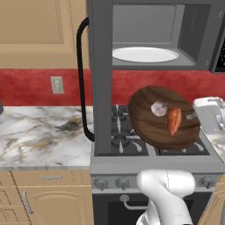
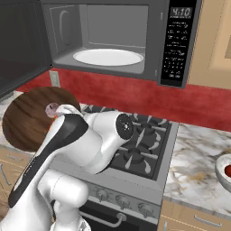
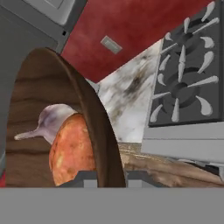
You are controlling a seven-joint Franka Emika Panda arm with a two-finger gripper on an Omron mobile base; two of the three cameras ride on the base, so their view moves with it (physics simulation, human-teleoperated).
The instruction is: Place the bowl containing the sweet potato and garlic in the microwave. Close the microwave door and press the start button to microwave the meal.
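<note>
**Bowl held aloft over the stove, microwave standing open**

Nearest to us, in the hand view, we find the gripper [image 3: 104,178] closed down on the rim of the dark wooden bowl [image 3: 52,113], one finger on either side of the wall. Inside the bowl we note the orange sweet potato [image 3: 72,151] lying against the rim, with the pale garlic bulb [image 3: 54,122] touching it just behind.

From the left base view we record the bowl [image 1: 154,118] tilted and carried in the air above the gas stove [image 1: 127,140], the garlic [image 1: 158,108] and sweet potato [image 1: 174,120] side by side within it.

Farther back and higher, the microwave [image 2: 176,45] hangs with its white turntable [image 2: 108,57] exposed. The microwave door [image 1: 102,79] is swung fully open, its curved black handle [image 1: 81,79] facing the marble counter [image 1: 39,132].
</note>
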